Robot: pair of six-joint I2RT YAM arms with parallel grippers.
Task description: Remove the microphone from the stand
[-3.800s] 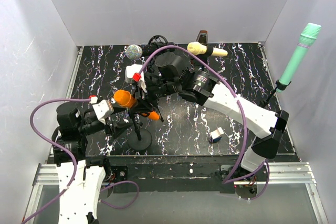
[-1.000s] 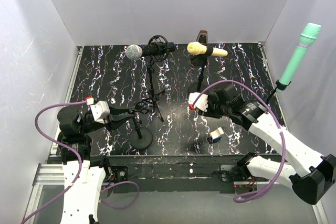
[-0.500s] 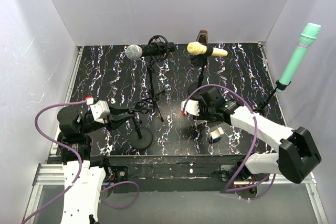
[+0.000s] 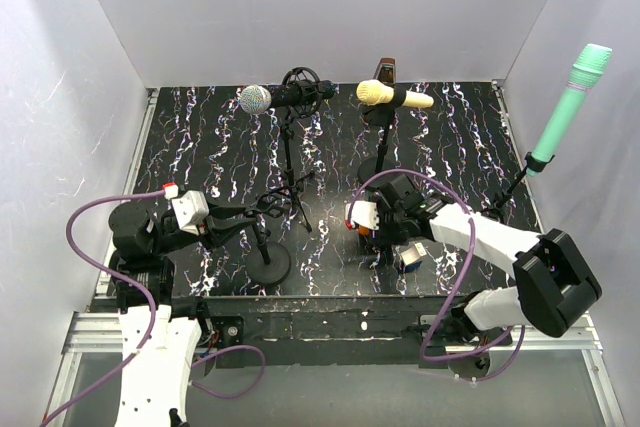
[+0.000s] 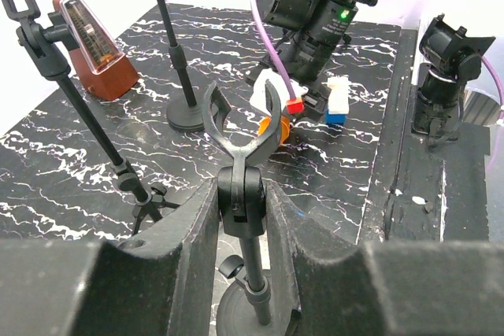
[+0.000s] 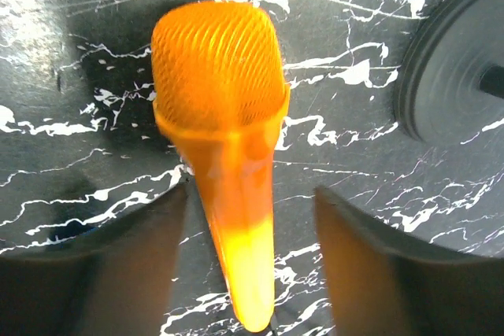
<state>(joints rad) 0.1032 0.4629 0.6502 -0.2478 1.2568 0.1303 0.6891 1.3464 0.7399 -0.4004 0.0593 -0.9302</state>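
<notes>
The orange microphone (image 6: 224, 116) lies on the black marbled table between the fingers of my right gripper (image 6: 248, 194), which is open; there is a clear gap on its right side, and its left side is close to the left finger (image 6: 150, 234). From the left wrist view the microphone (image 5: 273, 129) shows only partly under the right gripper (image 4: 368, 232). The black stand (image 4: 268, 264) has an empty clip (image 5: 236, 120). My left gripper (image 5: 240, 194) is shut on the stand's joint just below the clip.
Other stands hold a silver-headed microphone (image 4: 256, 99), a cream one (image 4: 390, 95) and a green one (image 4: 570, 107) at the right wall. A brown metronome (image 5: 87, 41) stands at the back. A small blue-and-white block (image 4: 411, 257) lies beside the right gripper.
The right arm took the orange microphone from the stand's clip, brought it down to the table right of the stand, and its jaws have just spread. The left gripper stayed on the stand.
</notes>
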